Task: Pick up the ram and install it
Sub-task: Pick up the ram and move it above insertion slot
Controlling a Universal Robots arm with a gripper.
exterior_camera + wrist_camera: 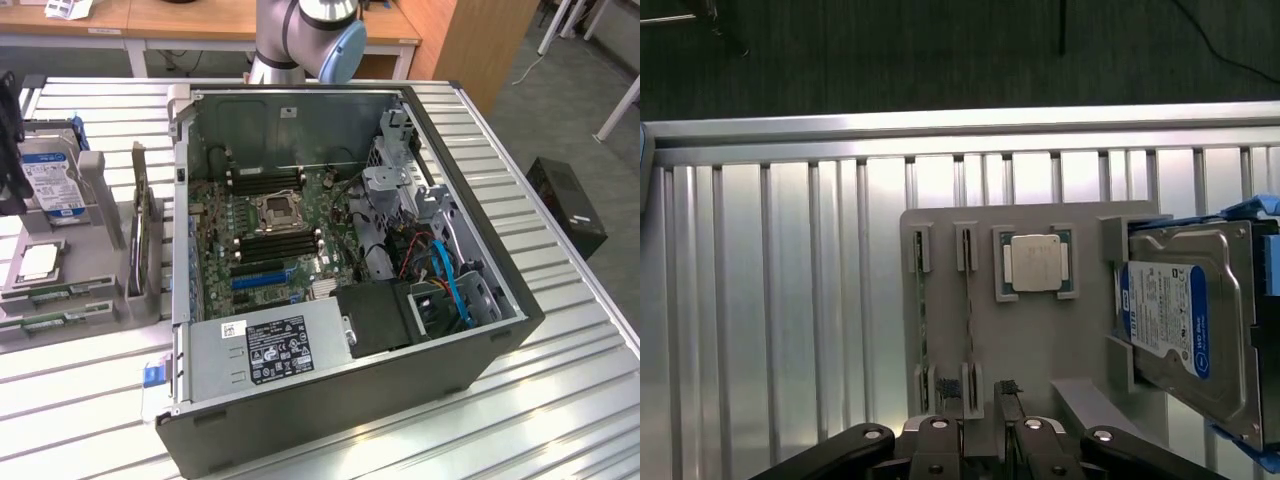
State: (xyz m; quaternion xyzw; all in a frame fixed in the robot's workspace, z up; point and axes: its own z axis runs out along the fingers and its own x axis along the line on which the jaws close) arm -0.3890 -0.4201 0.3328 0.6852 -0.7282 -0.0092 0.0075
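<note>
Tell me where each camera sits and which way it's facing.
Exterior view: high over the table, looking down into the open PC case; the arm shows beyond it.
Wrist view: on the wrist, looking down at the tray; the open gripper shows over it.
Shared: the tray, hard drive and CPU, which sit at the exterior view's left.

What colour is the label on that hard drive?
Blue and white, on the hard drive; clearest in the wrist view.
</note>
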